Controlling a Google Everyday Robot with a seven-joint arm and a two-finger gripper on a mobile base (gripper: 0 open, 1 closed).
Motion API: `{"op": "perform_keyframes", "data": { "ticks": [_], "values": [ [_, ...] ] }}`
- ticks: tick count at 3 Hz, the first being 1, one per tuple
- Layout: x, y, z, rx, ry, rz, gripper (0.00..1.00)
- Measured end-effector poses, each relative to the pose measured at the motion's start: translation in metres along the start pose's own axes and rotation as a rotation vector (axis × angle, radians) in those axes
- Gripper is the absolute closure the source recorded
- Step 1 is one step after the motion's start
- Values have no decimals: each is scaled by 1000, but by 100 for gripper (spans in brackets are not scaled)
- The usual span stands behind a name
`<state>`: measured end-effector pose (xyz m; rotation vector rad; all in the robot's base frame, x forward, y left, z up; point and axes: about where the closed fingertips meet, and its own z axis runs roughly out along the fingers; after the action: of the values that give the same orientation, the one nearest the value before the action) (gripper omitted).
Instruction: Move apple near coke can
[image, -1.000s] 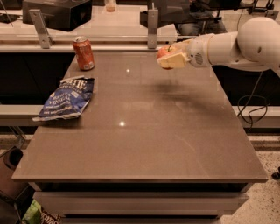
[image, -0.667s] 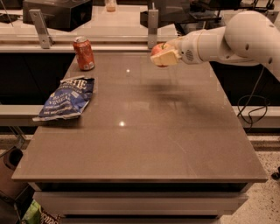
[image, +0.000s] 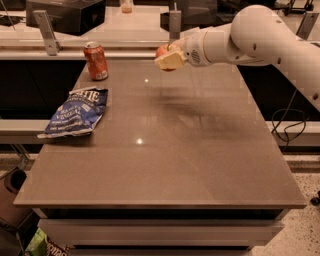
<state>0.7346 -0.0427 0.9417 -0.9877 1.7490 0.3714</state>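
The red coke can (image: 96, 60) stands upright near the far left corner of the brown table (image: 165, 145). My gripper (image: 169, 57) is at the end of the white arm that comes in from the right, above the far middle of the table. It is shut on the red-orange apple (image: 162, 51), which shows partly between the pale fingers and hangs clear of the surface. The apple is well to the right of the can, with open table between them.
A blue chip bag (image: 75, 112) lies flat on the left side of the table, in front of the can. A counter with metal posts (image: 46, 31) runs behind the table. A cable hangs at the right edge.
The arm has carried the apple leftward, toward the can. The can and the chip bag have not moved.
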Motion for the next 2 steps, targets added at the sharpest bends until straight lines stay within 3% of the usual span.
{"op": "perform_keyframes", "data": {
  "ticks": [2],
  "values": [
    [-8, 11, 56, -73, 32, -39, 100]
  ]
}}
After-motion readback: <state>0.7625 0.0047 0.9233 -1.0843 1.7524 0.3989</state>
